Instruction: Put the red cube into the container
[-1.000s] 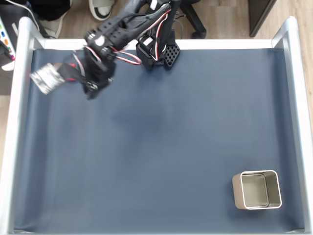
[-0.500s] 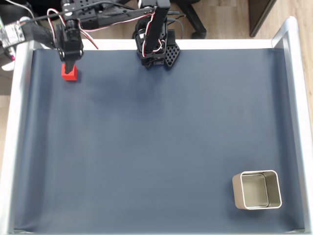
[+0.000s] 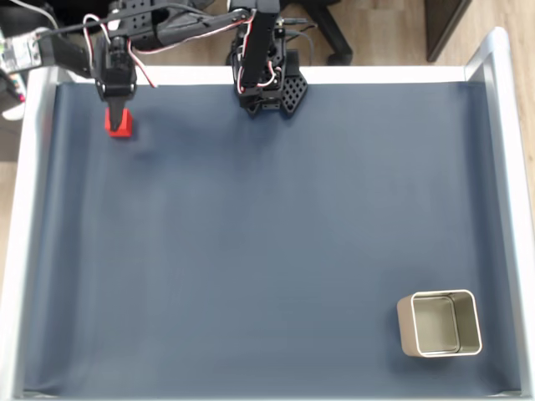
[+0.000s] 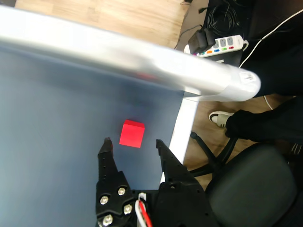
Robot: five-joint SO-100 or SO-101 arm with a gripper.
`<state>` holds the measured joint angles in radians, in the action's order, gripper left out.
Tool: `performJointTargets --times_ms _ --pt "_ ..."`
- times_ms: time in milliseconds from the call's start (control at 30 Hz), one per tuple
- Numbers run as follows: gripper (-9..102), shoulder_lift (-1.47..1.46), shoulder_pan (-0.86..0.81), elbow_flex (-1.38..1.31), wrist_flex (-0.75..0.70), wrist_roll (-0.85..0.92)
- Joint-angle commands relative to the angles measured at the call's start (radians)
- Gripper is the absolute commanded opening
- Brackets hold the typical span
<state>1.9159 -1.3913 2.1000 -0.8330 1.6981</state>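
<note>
Your gripper [image 4: 132, 143] is spread wide, nothing held. The red cube [image 4: 132, 133] sits on the blue mat [image 3: 267, 234] just ahead of your fingertips, between their lines, untouched. The container [image 3: 440, 323] lies well apart, at the mat's opposite corner.

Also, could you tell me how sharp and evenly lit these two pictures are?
Fixed view: sharp, soft even light, faint shadow beside the cube, tin crisp. Wrist view: cube and fingers sharp, but the metal rail is blurred with bright glare.
</note>
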Motion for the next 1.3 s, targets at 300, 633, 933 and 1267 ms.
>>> performJointTargets --times_ms 300,633,933,1267 --pt "32 -0.067 0.012 0.064 0.183 -0.064" --pt "31 -0.12 0.015 0.092 0.256 -0.064" --pt "31 -0.129 0.02 0.118 0.308 -0.069" --pt "23 -0.123 0.025 0.147 0.336 -0.069"
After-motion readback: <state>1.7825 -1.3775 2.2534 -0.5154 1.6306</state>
